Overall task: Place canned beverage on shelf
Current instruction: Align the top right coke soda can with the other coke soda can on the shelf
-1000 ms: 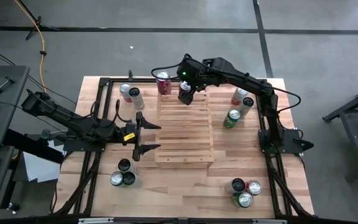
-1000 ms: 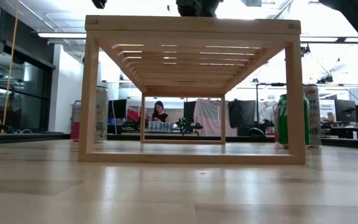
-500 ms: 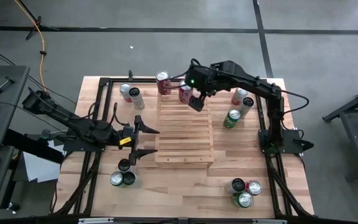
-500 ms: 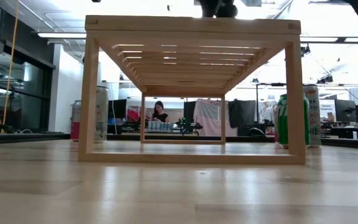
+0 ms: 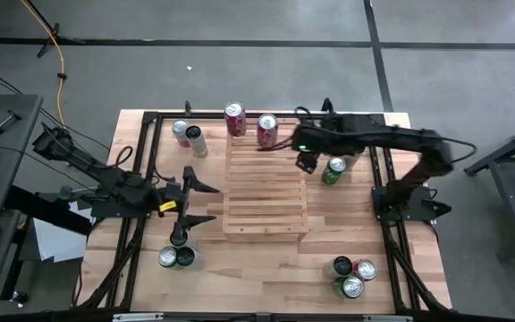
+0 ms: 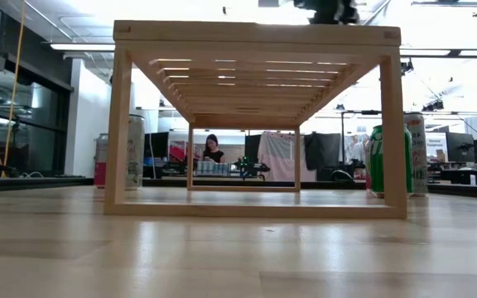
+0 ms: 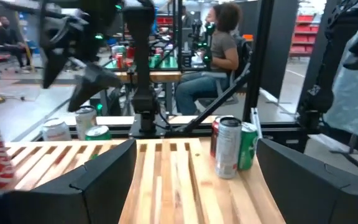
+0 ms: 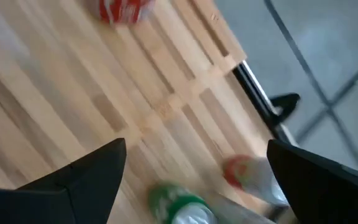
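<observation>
A red can [image 5: 267,130] stands upright on the far edge of the slatted light-wood shelf [image 5: 266,188]; the right wrist view shows it [image 8: 124,9] too. My right gripper [image 5: 307,164] hangs open and empty above the shelf's far right corner, to the right of that can, beside a green can [image 5: 333,170]. My left gripper [image 5: 206,202] stands open and level at the shelf's left side, holding nothing; in its wrist view [image 7: 194,146] the shelf's slats lie between the fingers.
Another red can [image 5: 235,119] stands on the shelf's far left corner. Cans stand in groups on the table: far left [image 5: 186,134], near left [image 5: 177,255], right [image 5: 347,141], near right [image 5: 351,273]. A black frame [image 5: 141,152] borders the tabletop. A person [image 7: 219,43] sits beyond.
My right gripper has drawn away from the red can on the shelf's far edge, toward the table's right edge and a little down; the can stays upright there. My left gripper has pulled back slightly toward the table's left edge.
</observation>
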Tool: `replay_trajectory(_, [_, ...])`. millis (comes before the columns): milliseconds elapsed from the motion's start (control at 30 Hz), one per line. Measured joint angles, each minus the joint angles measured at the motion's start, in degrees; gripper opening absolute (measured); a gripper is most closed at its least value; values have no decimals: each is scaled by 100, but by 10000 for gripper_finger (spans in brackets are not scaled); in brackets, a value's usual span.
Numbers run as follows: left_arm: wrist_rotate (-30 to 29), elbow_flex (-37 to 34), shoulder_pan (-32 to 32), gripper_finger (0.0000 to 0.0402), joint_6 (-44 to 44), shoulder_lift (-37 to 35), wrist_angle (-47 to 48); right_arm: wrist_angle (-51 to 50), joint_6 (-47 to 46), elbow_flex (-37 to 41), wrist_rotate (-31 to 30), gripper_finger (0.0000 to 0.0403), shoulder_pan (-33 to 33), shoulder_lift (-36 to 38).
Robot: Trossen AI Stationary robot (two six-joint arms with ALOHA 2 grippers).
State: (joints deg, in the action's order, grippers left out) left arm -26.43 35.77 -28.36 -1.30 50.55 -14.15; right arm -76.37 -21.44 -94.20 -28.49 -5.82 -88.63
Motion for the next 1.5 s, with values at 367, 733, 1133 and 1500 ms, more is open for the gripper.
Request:
replay_trajectory(367, [-38,0,33,323,245,4,-256,6387,704,4081,1113,376,-112,1949])
replay_trajectory(733, [-45,0,31,323,352,6,-205,8997,1542,4696,835,376,-323,1038])
replay_trajectory(1133, [-162,0,28,323,348,6,-140,9491,2041,4067,398,376,-563,154])
replay_trajectory(1500, [-174,0,28,323,302,6,-69,9715,1890,3982,221,313,-539,91])
